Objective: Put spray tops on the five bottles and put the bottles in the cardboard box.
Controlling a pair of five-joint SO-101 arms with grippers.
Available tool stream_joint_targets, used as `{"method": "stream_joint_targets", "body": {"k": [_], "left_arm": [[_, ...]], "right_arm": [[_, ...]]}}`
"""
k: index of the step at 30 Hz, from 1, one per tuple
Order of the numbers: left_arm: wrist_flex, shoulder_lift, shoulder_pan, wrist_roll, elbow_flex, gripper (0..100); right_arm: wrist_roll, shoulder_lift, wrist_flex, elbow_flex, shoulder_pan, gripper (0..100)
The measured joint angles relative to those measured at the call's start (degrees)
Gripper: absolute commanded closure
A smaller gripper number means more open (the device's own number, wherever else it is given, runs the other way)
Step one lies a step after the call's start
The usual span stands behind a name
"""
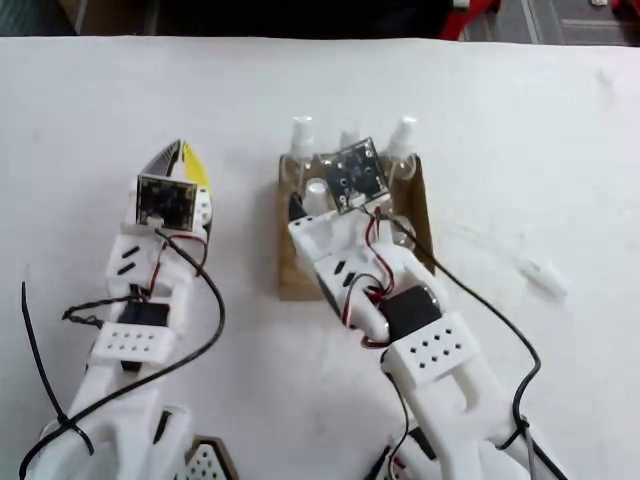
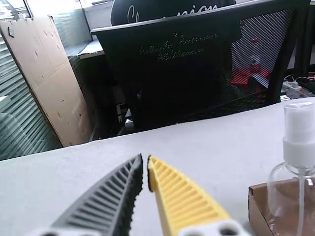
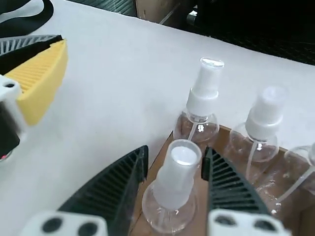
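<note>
Tabletop (image 1: 520, 120) under a white covering, seen from the high view, with two arms side by side. The left gripper (image 1: 180, 158) lay near the cardboard box (image 1: 292, 280) but apart from it, probably parked out of the way. The right gripper (image 1: 318, 200) hung inside the box among the bottles (image 1: 301, 160). Four white spray tops (image 1: 403, 132) could be counted there; a fifth could not be made out. In the left wrist view, the left gripper's (image 2: 145, 169) grey and yellow fingers were almost together, with only a thin slit between them, and held nothing. One capped bottle stood in a corner of the box. In the right wrist view, the right gripper (image 3: 177, 164) straddled the top of the nearest bottle. Its fingers were narrowly parted, with a small gap on one side, likely just letting go. Five bottles stood upright in the box, at least four of them capped.
</note>
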Motion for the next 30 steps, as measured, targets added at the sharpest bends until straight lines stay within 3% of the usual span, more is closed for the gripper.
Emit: {"method": "stream_joint_targets", "body": {"k": [11, 14, 24, 30], "left_arm": [[0.0, 0.0, 0.0, 0.0, 0.0, 98], [0.0, 0.0, 0.0, 0.0, 0.0, 98], [0.0, 0.0, 0.0, 0.0, 0.0, 98], [0.0, 0.0, 0.0, 0.0, 0.0, 98]], "right_arm": [[0.0, -10.1, 5.7, 0.0, -0.8, 84.3], [0.0, -15.6, 7.1, 0.0, 1.9, 84.3], [-0.6, -31.5, 19.1, -1.8, 27.3, 84.3], [-12.2, -26.9, 19.3, -2.0, 41.7, 84.4]]}}
